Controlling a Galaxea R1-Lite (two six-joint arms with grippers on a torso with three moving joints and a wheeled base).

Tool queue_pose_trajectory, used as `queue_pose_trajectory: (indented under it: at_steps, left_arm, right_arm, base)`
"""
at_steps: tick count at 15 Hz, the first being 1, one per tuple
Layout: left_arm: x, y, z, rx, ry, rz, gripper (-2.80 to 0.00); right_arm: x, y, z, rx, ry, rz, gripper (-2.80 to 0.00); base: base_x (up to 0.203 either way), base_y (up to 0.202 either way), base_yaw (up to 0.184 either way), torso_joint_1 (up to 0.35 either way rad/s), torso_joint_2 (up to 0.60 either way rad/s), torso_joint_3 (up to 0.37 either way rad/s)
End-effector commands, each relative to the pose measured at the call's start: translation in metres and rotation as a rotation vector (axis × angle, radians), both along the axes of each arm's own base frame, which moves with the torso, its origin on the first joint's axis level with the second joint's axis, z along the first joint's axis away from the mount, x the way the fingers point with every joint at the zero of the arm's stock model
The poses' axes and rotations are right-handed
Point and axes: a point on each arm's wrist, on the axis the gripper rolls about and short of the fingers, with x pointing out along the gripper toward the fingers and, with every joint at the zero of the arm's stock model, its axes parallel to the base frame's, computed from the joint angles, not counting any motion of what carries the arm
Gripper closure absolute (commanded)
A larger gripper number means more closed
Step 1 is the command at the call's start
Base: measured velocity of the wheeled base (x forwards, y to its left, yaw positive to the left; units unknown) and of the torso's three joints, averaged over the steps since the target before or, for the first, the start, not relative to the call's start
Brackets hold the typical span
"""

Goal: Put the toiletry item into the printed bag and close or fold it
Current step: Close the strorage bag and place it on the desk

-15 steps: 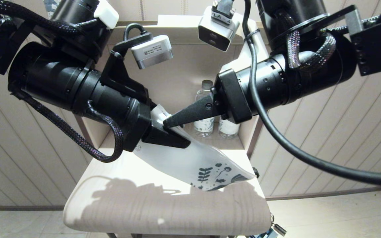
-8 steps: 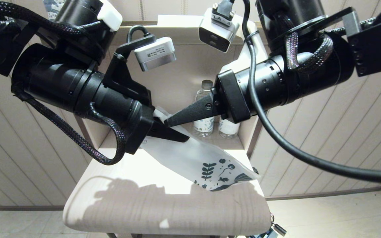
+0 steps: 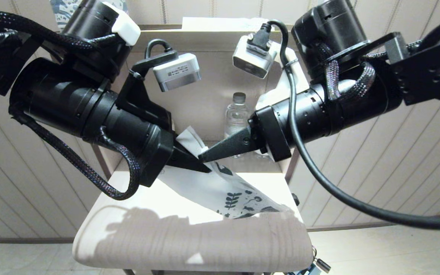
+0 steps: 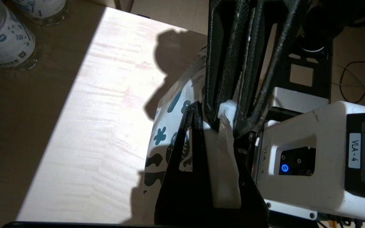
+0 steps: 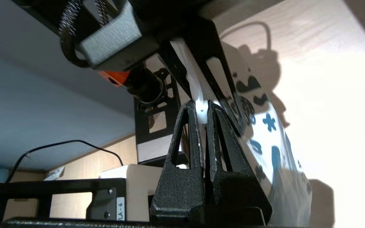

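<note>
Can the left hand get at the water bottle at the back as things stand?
Probably not: the left hand is shut on the printed bag, and the right hand lies between it and the water bottle.

Left gripper (image 4: 201, 126) clamped on printed bag (image 4: 166, 139) above sunlit wooden table (image 4: 100, 126); right gripper (image 4: 233, 120) pinching same bag; blue-printed bottles (image 4: 2, 41) beyond.

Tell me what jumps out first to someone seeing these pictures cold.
Two big black arms meet in the middle above a pale wooden table: the left gripper and right gripper are both shut on the top edge of the printed bag. The bag hangs slanting down from them, its dark leaf print low over the table. Behind, a water bottle stands on a shelf.
</note>
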Motion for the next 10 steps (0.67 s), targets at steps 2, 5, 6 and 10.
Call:
queue_pose_trajectory:
  at_steps: [2,5,6,10]
  left_arm:
    - [-0.001,0.0,0.001,-0.013,0.005,-0.017,0.0]
    - [0.0,0.0,0.001,-0.014,0.009,-0.018,0.0]
    - [-0.001,0.0,0.001,-0.015,0.009,-0.017,0.0]
    - [-0.002,0.003,0.003,-0.023,0.012,-0.016,0.0]
  right_arm:
    - [0.001,-0.005,-0.007,-0.018,0.022,-0.013,0.0]
    - [0.001,-0.008,-0.012,-0.031,0.037,-0.019,0.0]
    - [0.0,-0.011,-0.013,-0.036,0.041,-0.024,0.0]
    - [-0.002,-0.035,-0.028,-0.076,0.055,-0.066,0.0]
  base:
    - [0.0,0.0,0.0,0.0,0.0,0.0]
    - [0.0,0.0,0.0,0.0,0.0,0.0]
    - [0.0,0.0,0.0,0.0,0.0,0.0]
    - [0.0,0.0,0.0,0.0,0.0,0.0]
